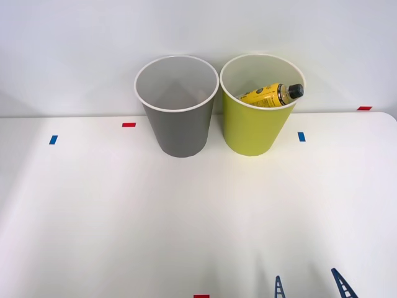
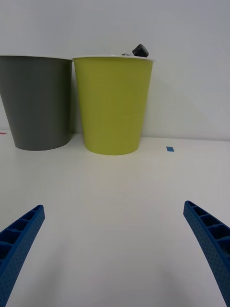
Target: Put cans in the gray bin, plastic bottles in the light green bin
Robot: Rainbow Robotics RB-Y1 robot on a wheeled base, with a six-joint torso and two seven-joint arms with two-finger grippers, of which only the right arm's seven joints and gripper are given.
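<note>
well, going left to right across the front view: a blue tape mark (image 1: 53, 139) sits at about nine o'clock on the white table (image 1: 124, 217), then a red tape mark (image 1: 129, 125) just beside the gray bin (image 1: 178, 118). that bin stands upright at roughly eleven o'clock, and its pale inside looks bare from this angle, though the very bottom is partly hidden. touching it or nearly so on its three o'clock side is the light green bin (image 1: 255, 127), also upright. the yellow bottle (image 1: 268, 95) lies tilted inside it, its black cap (image 1: 295, 90) propped up against the rim at about two o'clock; in the wrist view that cap just pokes over the white edge. another blue mark lies just past the green bin, and a red one at the far right edge near the wall.

the right gripper (image 1: 309, 287) hangs low at about five o'clock, well apart from both bins, its blue ribbed fingers (image 2: 19, 240) spread wide with nothing between them.

so the bottle's half of the job looks finished. no red can appears on the table, so where it is i cannot tell. such a can would likely be light, stiff but easy to dent, and smooth enough to slip; a gentle squeeze around the middle of its side should suit it best.
</note>
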